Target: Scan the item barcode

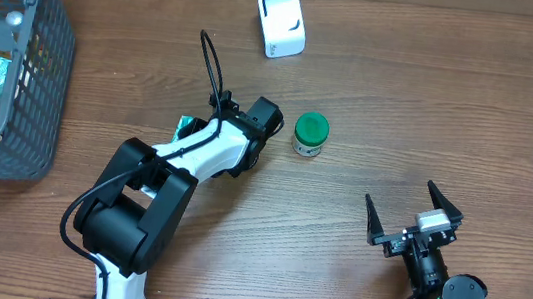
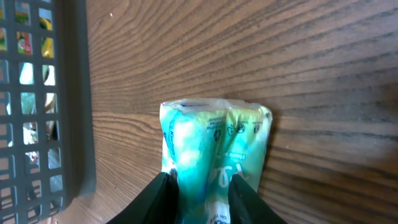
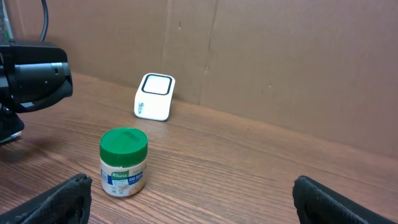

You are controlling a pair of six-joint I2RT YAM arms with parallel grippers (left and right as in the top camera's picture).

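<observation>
- Left arm is reaching out over the middle of the tabletop (image 1: 452, 110), wrist turned toward the basket side.
- Left hand (image 2: 202, 177) is sitting astride a teal-and-white packet (image 2: 214, 140); its two dark fingers (image 2: 155, 199) are lying against the near end of the packet, one on each side.
- The packet is wider than the gap between the fingers, and its right edge is running on past the right finger.
- I cannot tell whether the left hand is squeezing the packet or just resting against it.
- The packet is lying flat on the wood. From overhead only a teal corner of it is showing beside the arm.
- Grey wire basket (image 1: 44, 74) is standing at the left edge of the tabletop, near the packet but apart from it; more wrapped goods are lying inside.
- White barcode scanner (image 1: 281, 22) is standing at the far side of the tabletop, well apart from the packet.
- A small jar with a green lid (image 1: 310, 134) is standing upright just beside the left arm's wrist, on the right-hand side, between the scanner and the right arm.
- Right hand (image 1: 400, 195) is hovering near the front right of the tabletop, fingers spread wide and holding nothing.
- A black cable (image 1: 211, 63) is looping up off the left arm toward the scanner side.
</observation>
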